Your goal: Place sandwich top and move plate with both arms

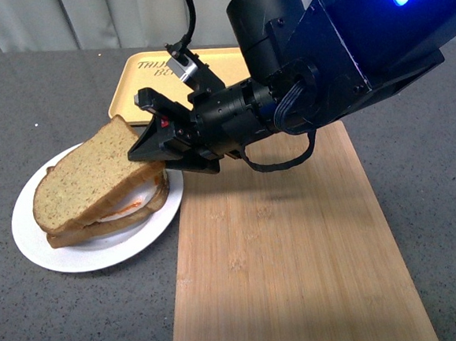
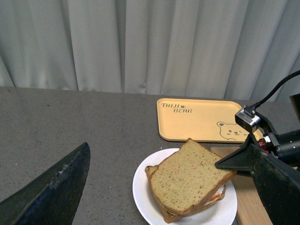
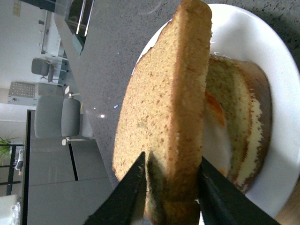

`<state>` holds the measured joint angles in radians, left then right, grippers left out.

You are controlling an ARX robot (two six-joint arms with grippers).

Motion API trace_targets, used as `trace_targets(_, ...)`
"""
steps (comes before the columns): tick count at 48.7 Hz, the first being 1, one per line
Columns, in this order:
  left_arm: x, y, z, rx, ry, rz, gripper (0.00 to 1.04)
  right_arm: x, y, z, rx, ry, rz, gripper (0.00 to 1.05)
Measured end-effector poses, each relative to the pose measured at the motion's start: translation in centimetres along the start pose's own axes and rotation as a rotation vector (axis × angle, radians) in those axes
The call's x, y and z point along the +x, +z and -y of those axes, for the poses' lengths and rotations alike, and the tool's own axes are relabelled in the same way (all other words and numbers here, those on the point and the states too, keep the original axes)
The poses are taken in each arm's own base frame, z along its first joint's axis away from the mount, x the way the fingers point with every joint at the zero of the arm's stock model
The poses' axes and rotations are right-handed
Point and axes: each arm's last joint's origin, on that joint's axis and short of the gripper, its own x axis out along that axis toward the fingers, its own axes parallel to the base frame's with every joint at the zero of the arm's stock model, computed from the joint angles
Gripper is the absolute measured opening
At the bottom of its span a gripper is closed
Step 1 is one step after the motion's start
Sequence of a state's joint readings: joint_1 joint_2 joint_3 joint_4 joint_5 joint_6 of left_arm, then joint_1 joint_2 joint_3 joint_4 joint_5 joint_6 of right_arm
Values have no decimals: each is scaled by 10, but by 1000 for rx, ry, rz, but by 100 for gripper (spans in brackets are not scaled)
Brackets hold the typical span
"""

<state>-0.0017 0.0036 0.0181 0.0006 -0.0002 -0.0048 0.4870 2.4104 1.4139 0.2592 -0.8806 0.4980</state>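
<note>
The sandwich top (image 1: 86, 178), a tan speckled bread slice, lies tilted over the lower slice and its egg filling on the white plate (image 1: 36, 237). My right gripper (image 1: 153, 147) is shut on the slice's right edge, its two dark fingers pinching the crust (image 3: 171, 187). From the left wrist the slice (image 2: 187, 176) shows on the plate (image 2: 140, 185) with the right gripper's tip touching its far corner. My left gripper (image 2: 164, 187) is open, its fingers (image 2: 51, 187) spread wide away from the plate, clear of the bread.
A long wooden board (image 1: 290, 260) lies right of the plate, touching its rim. A yellow bear tray (image 1: 138, 79) sits behind the plate, against the grey curtain side. The grey table (image 1: 58, 326) surrounds everything.
</note>
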Motion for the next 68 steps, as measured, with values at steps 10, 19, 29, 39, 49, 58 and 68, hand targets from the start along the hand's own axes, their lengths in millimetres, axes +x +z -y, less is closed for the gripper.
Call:
trace_targets(10, 0, 0, 0, 0, 0, 0, 98, -32, -7, 4, -69, -138, 83, 74)
trace_targets(19, 0, 0, 0, 1, -4, 0, 98, -79, -19, 5, -449, -691, 672, 77)
trace_targets(29, 0, 0, 0, 0, 0, 0, 98, -160, -66, -28, -532, -1061, 1115, 41)
trace_targets(39, 0, 0, 0, 1, -1, 0, 98, -171, -69, -32, -527, -1078, 1139, 9)
trace_targets(49, 0, 0, 0, 0, 3, 2, 98, -233, -148, -62, -540, -1091, 1083, 1)
trace_targets(58, 0, 0, 0, 0, -1, 2, 98, -251, -179, -76, -534, -1091, 1068, 1)
trace_targets(68, 0, 0, 0, 0, 0, 2, 98, -263, -195, -88, -535, -1079, 1054, 1)
